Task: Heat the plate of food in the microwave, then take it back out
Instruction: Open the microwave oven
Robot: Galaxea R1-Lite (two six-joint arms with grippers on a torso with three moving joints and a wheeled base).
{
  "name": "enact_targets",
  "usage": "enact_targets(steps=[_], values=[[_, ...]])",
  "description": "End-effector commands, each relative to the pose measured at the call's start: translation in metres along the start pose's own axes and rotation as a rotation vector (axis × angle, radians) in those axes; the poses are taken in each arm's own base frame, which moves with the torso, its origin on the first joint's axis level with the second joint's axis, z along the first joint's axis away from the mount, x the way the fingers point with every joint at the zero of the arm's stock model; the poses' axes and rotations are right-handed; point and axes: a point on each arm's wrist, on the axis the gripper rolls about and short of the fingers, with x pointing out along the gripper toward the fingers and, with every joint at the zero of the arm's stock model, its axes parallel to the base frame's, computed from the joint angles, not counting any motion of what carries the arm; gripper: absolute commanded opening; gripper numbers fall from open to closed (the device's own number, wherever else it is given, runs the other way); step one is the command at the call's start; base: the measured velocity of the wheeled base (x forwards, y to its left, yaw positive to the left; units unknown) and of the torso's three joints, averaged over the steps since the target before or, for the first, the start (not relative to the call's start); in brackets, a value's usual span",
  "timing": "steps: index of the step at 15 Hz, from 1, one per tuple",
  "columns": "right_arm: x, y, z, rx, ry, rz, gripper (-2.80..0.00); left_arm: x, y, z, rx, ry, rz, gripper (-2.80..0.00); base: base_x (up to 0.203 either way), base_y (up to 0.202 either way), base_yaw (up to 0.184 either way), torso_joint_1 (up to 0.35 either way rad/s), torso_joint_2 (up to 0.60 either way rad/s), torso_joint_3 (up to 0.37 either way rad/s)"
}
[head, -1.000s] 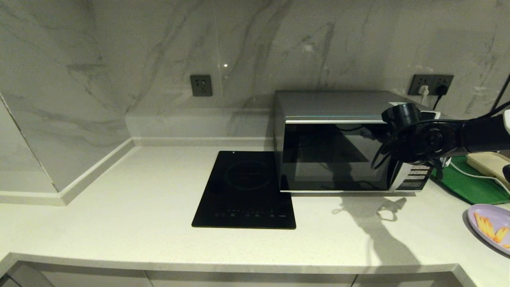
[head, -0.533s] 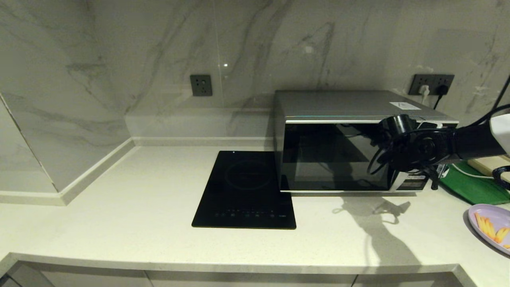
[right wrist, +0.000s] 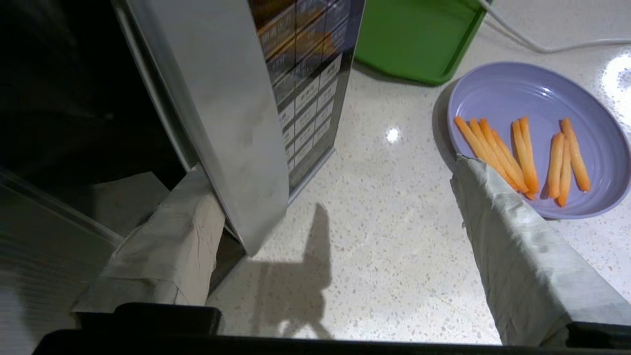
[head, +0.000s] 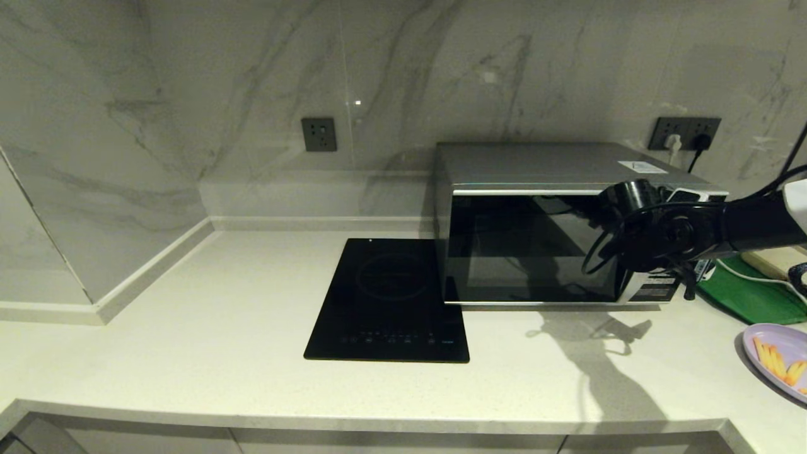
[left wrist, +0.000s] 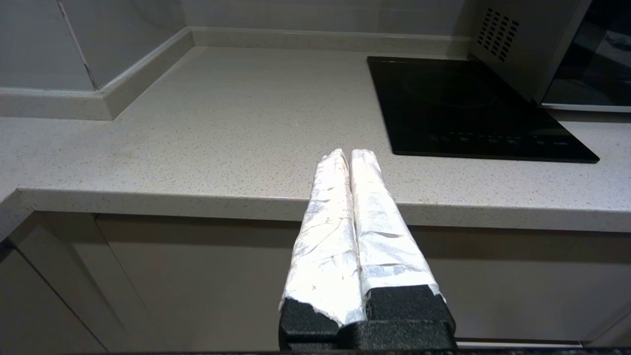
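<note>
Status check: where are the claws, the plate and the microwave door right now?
Right claw open, straddling the microwave door handle. Left claw shut, parked off the counter edge. Plate of food on counter beside the microwave, door shut. Nothing in the way.

we can't read any text: button labels on the microwave point(right wrist: 300, 98) panel are too small, the white sticker on its top illegible, cooktop point(head: 388, 302) touch icons too faint.

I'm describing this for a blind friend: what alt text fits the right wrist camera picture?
The robot's open right hand straddles the microwave's silver door handle, one finger behind it and one well clear in front. Past it on the pale counter sit a purple plate of orange fries and a green tray.
</note>
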Motion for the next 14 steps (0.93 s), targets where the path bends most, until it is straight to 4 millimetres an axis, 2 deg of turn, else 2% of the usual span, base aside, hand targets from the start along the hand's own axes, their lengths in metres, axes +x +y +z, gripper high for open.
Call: enact_targets(steps=[1,4,7,10,13,14], values=[[-0.013,-0.021,0.013,0.041,-0.019,-0.016,0.00,0.000,0.000,0.000,-0.001,-0.002,0.001,-2.80,0.000,0.000,0.000,0.000,0.00,0.000],[-0.030,-0.054,0.017,0.053,-0.016,-0.021,0.00,0.000,0.000,0.000,-0.001,-0.002,0.001,-2.80,0.000,0.000,0.000,0.000,0.00,0.000],[-0.038,-0.064,0.002,0.020,0.015,0.001,0.00,0.000,0.000,0.000,-0.001,-0.002,0.001,-2.80,0.000,0.000,0.000,0.000,0.00,0.000],[-0.080,-0.071,-0.020,-0.144,0.109,0.206,0.00,0.000,0.000,0.000,-0.001,-0.001,0.001,-2.80,0.000,0.000,0.000,0.000,0.00,0.000],[-0.136,-0.088,-0.022,-0.268,0.136,0.482,0.00,0.000,0.000,0.000,-0.001,-0.001,0.001,-2.80,0.000,0.000,0.000,0.000,0.00,0.000],[-0.153,-0.097,-0.021,-0.296,0.131,0.564,-2.80,0.000,0.000,0.000,-0.001,-0.001,0.000,-2.80,0.000,0.000,0.000,0.000,0.00,0.000]])
